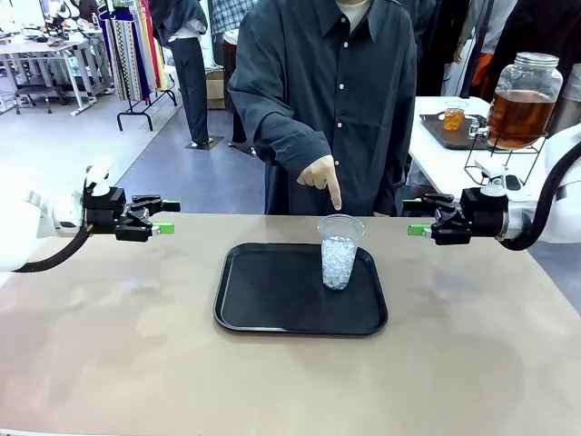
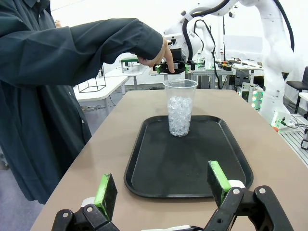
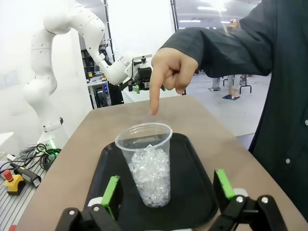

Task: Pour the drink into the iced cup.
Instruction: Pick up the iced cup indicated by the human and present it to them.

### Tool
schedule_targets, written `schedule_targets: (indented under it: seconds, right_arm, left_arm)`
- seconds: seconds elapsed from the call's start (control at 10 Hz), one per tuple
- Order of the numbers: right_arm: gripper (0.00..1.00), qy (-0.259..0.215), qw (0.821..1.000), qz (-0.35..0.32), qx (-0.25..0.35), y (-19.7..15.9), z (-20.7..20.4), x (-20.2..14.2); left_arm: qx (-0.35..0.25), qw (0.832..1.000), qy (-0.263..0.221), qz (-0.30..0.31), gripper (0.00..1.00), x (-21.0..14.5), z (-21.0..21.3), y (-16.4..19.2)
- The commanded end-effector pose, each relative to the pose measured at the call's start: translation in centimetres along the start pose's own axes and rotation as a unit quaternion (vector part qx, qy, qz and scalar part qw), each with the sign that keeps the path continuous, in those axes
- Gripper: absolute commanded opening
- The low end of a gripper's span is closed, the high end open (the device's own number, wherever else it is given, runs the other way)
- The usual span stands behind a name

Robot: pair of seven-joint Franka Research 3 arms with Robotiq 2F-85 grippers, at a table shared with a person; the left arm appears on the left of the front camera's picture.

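Observation:
A clear plastic cup (image 1: pixel 340 252) holding ice stands upright on a black tray (image 1: pixel 272 300), toward its far right. The cup (image 2: pixel 180 109) shows ahead of the left fingers and the cup (image 3: pixel 147 164) close before the right ones. A person's hand (image 1: pixel 322 177) points a finger down just above the cup's rim. The drink (image 1: pixel 519 116), amber liquid in a big glass jar with a metal lid, stands on a wire stand on a white table at the far right. My left gripper (image 1: pixel 171 218) hovers open left of the tray. My right gripper (image 1: pixel 410 217) hovers open to its right.
A brown tray with a small cup of amber drink (image 1: pixel 453 118) lies on the white table beside the jar. The tan table (image 1: pixel 109 363) has free room around the black tray. The person stands at the far edge.

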State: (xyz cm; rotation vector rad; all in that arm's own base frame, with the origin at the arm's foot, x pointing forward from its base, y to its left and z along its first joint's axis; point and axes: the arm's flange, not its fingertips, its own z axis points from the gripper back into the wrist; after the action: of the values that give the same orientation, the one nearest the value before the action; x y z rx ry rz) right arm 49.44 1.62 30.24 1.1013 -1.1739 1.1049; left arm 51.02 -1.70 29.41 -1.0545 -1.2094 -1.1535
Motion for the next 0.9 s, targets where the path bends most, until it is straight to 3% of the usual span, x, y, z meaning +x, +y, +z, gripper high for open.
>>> schedule_targets:
  seconds: [0.0,0.3,0.8]
  right_arm:
    - [1.0,0.0,1.0,-0.001,0.001,0.0,-0.1,-0.1]
    - [1.0,-0.006,0.998,0.06,0.019,0.3,-2.5,-1.7]
    - [1.0,-0.022,0.998,0.025,0.056,0.7,-5.8,-6.0]
  left_arm:
    - [-0.001,1.0,-0.003,0.002,1.0,0.2,-0.1,0.0]
    - [-0.001,1.0,-0.003,0.002,1.0,0.2,-0.1,0.0]
    - [-0.001,1.0,-0.003,0.002,1.0,0.2,-0.1,0.0]
